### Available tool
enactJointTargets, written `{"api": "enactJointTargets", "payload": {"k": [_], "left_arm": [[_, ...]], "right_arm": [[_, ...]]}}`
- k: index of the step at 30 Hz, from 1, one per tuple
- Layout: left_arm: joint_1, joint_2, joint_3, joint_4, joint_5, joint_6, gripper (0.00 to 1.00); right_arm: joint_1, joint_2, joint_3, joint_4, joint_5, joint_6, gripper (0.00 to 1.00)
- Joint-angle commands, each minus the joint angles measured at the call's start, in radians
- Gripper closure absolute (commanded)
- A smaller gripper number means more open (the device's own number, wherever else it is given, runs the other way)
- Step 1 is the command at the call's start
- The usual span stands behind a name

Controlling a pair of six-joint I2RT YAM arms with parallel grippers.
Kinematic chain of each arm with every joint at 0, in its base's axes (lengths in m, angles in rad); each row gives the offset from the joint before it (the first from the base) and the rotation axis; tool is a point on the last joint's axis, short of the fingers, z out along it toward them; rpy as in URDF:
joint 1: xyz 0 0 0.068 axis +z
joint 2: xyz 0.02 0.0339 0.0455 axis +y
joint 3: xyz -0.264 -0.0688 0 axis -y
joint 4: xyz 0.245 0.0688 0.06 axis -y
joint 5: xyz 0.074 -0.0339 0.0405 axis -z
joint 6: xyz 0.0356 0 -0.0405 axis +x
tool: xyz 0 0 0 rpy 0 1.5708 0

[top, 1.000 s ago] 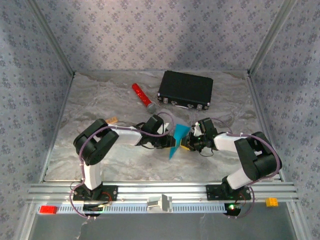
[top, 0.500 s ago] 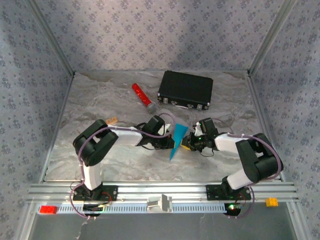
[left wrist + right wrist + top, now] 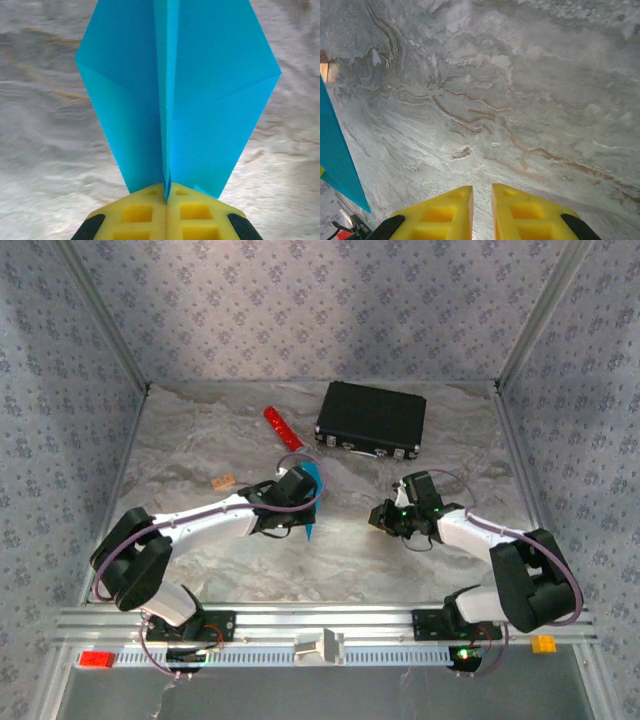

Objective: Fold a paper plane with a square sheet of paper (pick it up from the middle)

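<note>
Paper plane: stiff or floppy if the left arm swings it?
Likely very light: thin paper plane, held by a pinch on its centre ridge in the left gripper. Folded ridge probably stiff lengthwise; the spread wings may flap or bend.

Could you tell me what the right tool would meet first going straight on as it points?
Likely the bare table; the right tool aims at it, with the paper plane off to the side.

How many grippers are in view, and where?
2. The left gripper is left of centre, shut on the paper plane; the right gripper is right of centre, slightly open and empty.
</note>
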Motion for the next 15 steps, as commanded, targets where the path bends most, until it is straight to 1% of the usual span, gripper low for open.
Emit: {"api": "enactJointTargets", "payload": {"k": [1, 9, 15], "left_arm": [[-0.017, 0.027, 0.043, -0.123, -0.077, -0.005, 0.99], [-0.037, 0.081, 0.029, -0.081, -0.017, -0.014, 0.97], [-0.04, 0.102, 0.025, -0.071, -0.012, -0.009, 0.96]], "right_arm": [[0.025, 0.026, 0.039, -0.019, 0.024, -0.003, 0.82], [0.053, 0.065, 0.056, -0.005, 0.026, 0.005, 0.82], [0.057, 0.076, 0.057, 0.0, 0.026, 0.005, 0.82]]}}
